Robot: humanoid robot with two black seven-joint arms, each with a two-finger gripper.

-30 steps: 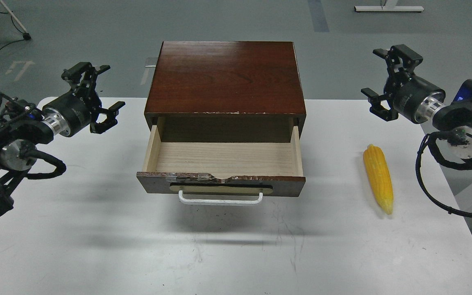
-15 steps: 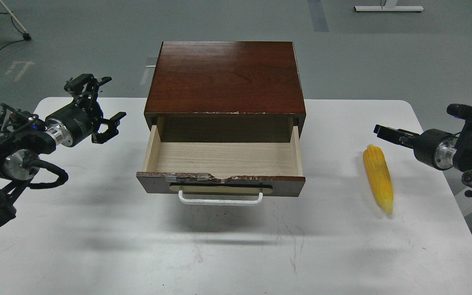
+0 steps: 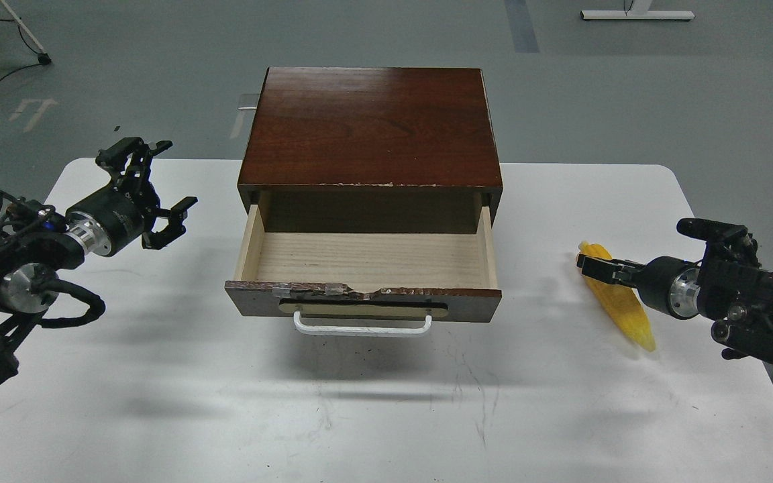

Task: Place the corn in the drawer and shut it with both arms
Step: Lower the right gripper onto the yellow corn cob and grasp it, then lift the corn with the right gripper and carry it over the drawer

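Head view looks down on a white bench (image 3: 373,416) with a reddish-brown wooden cabinet (image 3: 370,127) standing at its far middle. Its drawer (image 3: 366,258) is pulled out toward the viewer, showing a pale wood floor with nothing lying on it. A dark front panel faces forward, its top edge chipped and taped, and a white bar handle (image 3: 362,327) sits below that edge.

To the right of the drawer, well apart from it, the corn (image 3: 625,312) lies on the bench, yellow and tapered, its thin tip pointing toward the viewer and slightly away from the drawer. It looks somewhat blurred.

Reaching in from the right of the drawer, the right claw (image 3: 594,263) is low over the corn's thick far end, overlapping it. It is seen dark and side-on, so I cannot tell whether its fingers are spread or closed, or whether they touch the corn.

To the left of the drawer, the left claw (image 3: 151,188) hangs above the bench with its fingers spread wide, holding nothing, near but clear of the cabinet's side.
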